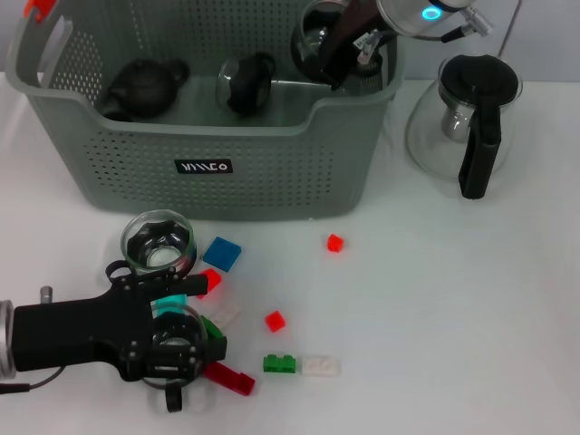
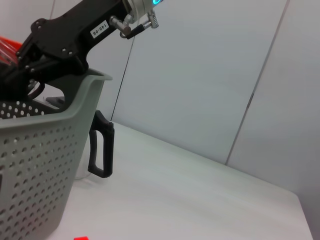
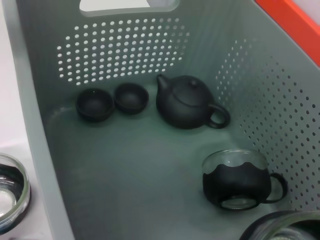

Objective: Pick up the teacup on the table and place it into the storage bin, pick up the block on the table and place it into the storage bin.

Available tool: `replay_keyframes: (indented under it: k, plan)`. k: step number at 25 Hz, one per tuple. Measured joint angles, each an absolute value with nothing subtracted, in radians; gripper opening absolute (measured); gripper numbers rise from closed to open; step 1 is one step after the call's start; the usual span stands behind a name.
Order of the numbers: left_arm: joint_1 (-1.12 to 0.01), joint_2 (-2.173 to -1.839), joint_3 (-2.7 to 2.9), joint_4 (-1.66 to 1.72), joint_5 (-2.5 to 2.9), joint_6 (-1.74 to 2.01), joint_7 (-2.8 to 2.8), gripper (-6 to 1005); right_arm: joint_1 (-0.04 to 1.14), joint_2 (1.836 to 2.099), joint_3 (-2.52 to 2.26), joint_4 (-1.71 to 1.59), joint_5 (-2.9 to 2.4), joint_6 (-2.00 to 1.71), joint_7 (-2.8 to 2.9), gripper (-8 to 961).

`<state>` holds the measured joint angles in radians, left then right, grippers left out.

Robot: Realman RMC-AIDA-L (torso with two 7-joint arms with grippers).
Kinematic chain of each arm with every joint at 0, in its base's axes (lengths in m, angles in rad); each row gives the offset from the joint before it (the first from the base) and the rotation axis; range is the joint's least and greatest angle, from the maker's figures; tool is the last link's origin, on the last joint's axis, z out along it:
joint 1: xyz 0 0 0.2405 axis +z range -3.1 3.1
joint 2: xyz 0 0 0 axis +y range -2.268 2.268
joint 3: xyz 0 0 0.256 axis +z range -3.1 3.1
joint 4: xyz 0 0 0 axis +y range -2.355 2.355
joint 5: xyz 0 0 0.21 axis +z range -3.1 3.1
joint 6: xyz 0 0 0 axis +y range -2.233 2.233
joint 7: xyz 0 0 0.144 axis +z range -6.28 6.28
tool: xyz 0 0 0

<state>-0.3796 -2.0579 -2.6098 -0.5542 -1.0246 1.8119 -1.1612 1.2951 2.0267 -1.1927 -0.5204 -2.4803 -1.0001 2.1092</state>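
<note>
Head view shows the storage bin [image 1: 204,154], a grey-green plastic basket with perforated walls, an orange clip at its far left corner and a small black label on its front, standing on the white surface [image 1: 471,308]. Inside it lie a dark matte teapot [image 1: 142,88] and a glass teacup with a dark lower band [image 1: 245,83]; the right wrist view adds two small dark bowls [image 3: 111,102] near the teapot.

The right end effector [image 1: 349,50] hangs over the bin's right rear corner, beside a round glass vessel [image 1: 319,41]; whether its fingers are spread or pressed together cannot be told.

The left end effector [image 1: 174,349], black and blocky, lies low on the surface in front of the bin, its fingers spread wide at a clear glass teacup [image 1: 178,332]. A second glass teacup with a dark ring [image 1: 159,243] stands just beyond it, close to the bin's front wall.

Small plastic blocks are scattered near it: a blue tile [image 1: 222,253], red cubes [image 1: 275,320] and [image 1: 334,243], a green studded brick [image 1: 279,363], a clear brick [image 1: 320,365] and a long red brick [image 1: 231,378].

A glass carafe [image 1: 462,122] with a black handle stands right of the bin.
</note>
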Motion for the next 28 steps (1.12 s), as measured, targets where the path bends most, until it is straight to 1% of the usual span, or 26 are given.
replay_keyframes:
  k: [7, 17, 28]
  plan:
    - [-0.38, -2.057, -2.609, -0.554, -1.022, 1.808, -1.161, 874, 1.296, 2.034, -1.202, -0.52, -2.486, -0.987, 2.105, 57]
    - [-0.377, -2.054, -2.612, -0.555, -1.018, 1.812, -1.161, 873, 1.294, 2.065, -1.204, -0.52, -2.532, -0.954, 2.105, 63]
    - [-0.377, -2.054, -2.613, -0.551, -1.017, 1.807, -1.151, 872, 1.288, 2.07, -1.204, -0.519, -2.534, -0.949, 2.111, 72]
